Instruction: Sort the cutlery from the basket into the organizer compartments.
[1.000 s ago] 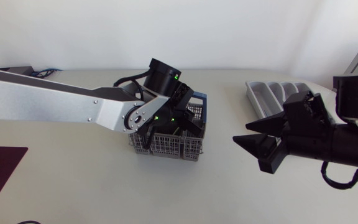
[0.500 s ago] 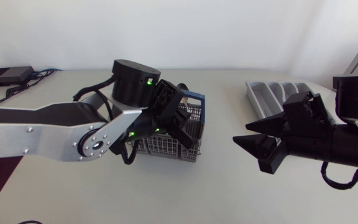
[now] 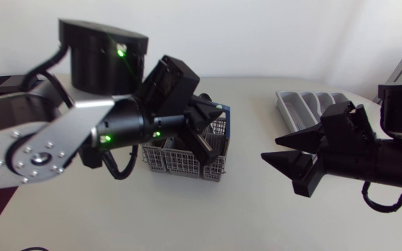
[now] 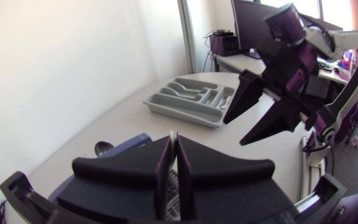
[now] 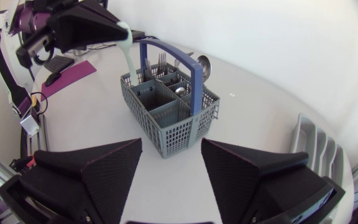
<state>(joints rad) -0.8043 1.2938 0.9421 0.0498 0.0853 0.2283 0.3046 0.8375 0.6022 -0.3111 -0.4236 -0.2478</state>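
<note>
Nearest us, our right gripper [image 3: 271,149] hangs released, its two black wedge fingers spread wide and holding nothing. It sits to the right of the grey plastic mesh basket [image 3: 187,162], clear of it, pointing toward it over the white worktop [image 3: 243,209].

Our left gripper [image 4: 174,144] is raised above the basket, clenched on a thin pale cutlery piece [image 5: 127,50]; we cannot tell which kind of piece it is. The piece hangs down from the fingers, its lower end close to a corner of the basket's rim.

The basket stands upright on the worktop, with its blue arched handle [image 5: 169,53] spanning the middle. Metal forks [image 5: 160,60] and a dark spoon [image 5: 202,62] stand in the compartments on the side of the basket away from the right gripper.

Farther off, beyond the basket's right side and well apart from it, the grey plastic organizer tray [image 3: 306,108] lies flat, its long compartments side by side.
</note>
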